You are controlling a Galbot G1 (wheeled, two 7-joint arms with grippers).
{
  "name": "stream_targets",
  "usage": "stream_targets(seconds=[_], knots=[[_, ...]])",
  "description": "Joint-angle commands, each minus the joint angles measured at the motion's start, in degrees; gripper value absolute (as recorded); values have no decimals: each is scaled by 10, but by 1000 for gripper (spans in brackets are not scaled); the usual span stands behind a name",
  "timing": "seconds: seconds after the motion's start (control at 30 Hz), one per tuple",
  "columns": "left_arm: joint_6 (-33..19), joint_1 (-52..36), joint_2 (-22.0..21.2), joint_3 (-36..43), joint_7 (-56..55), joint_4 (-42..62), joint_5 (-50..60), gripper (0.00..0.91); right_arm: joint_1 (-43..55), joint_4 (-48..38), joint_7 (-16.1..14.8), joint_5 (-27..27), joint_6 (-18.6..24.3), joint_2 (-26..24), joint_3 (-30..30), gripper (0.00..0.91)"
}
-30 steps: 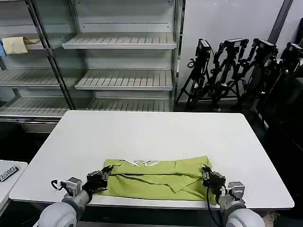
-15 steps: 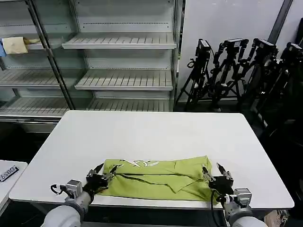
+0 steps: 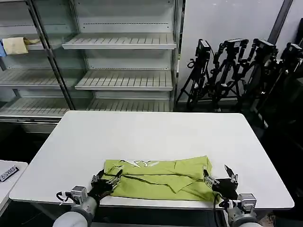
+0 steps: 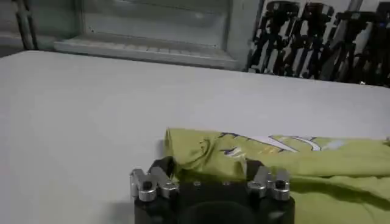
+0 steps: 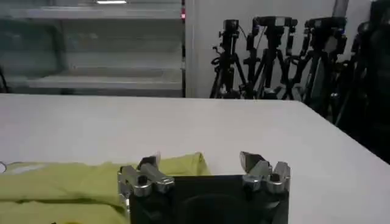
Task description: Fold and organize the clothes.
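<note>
Grippers sitting spread at both ends of the folded T-shirt (image 3: 158, 178)
Left gripper (image 3: 107, 178) is hovering open at its left end, right gripper (image 3: 221, 176) open beside its right end; shirt is lying near the white table's (image 3: 156, 132) front edge

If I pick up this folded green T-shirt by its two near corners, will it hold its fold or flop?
The T-shirt probably flops: it lies in soft creased layers, flat on the table. The folded layers look loose, so they may fall open. It looks light. The left gripper and right gripper flank it, open.
</note>
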Motion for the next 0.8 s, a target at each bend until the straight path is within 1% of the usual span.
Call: stream_targets(seconds=[0.03,0.43,0.5,0.67,0.8], knots=[[-3,4,-10,3,-3,4,-13,30,-7,6,0,-4,3,0,3,907],[-9,11,-14,-17,0,0,-64,30,-5,6,4,-3,10,1,4,907],[-10,12,-12,-27,0,-4,-86,40,-4,7,4,-3,11,2,4,907],[-12,15,-4,-55,3,-10,-120,30,-3,7,4,-1,11,2,3,907],[-10,17,14,-103,3,-15,-153,30,0,8,5,5,11,1,3,907]])
